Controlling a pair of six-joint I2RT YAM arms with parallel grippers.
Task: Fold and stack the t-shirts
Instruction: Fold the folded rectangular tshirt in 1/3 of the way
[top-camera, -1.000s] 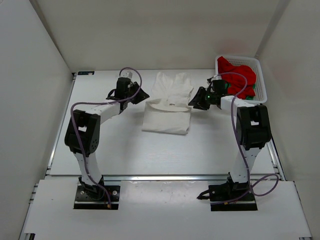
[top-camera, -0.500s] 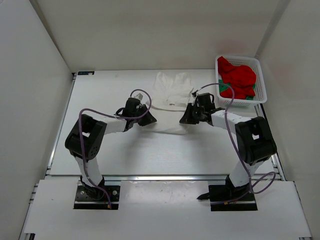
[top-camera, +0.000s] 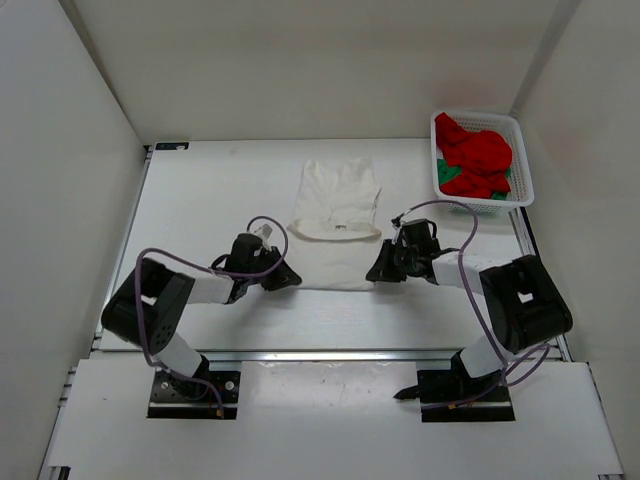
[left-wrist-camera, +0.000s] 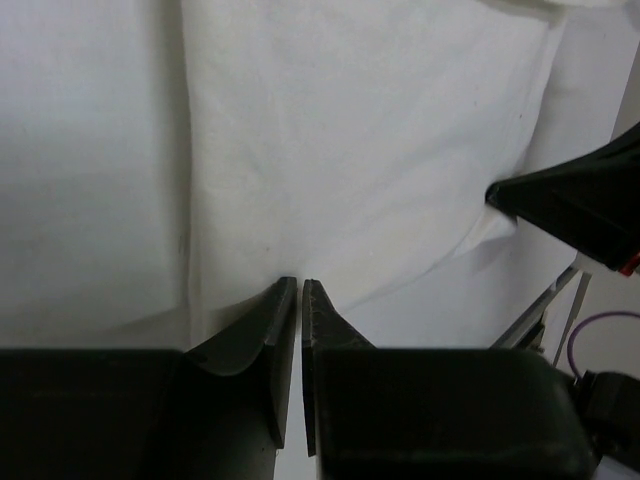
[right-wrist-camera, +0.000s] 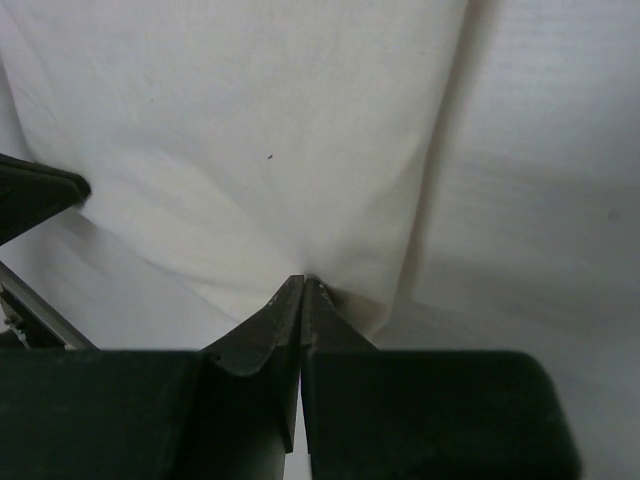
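The white t-shirt (top-camera: 335, 200) lies spread in the middle of the table, collar band across its middle. My left gripper (top-camera: 290, 280) is shut on its near left corner, and the cloth meets the tips (left-wrist-camera: 301, 282) in the left wrist view. On the near right corner my right gripper (top-camera: 375, 273) is shut, the cloth bunched at its tips (right-wrist-camera: 304, 280). Both wrist views are partly filled with the shirt (left-wrist-camera: 380, 150) (right-wrist-camera: 250, 130). The red t-shirt (top-camera: 480, 160) and the green t-shirt (top-camera: 499, 185) are heaped in the basket.
The white lattice basket (top-camera: 475, 114) stands at the back right corner against the wall. White walls close in the table on the left, back and right. Both arms lie low over the near half of the table, cables looping above them.
Both grippers came from beside the shirt's far half toward the near edge. The right one shut. The shirt's near edge has come nearer, and its far part now lies flatter.
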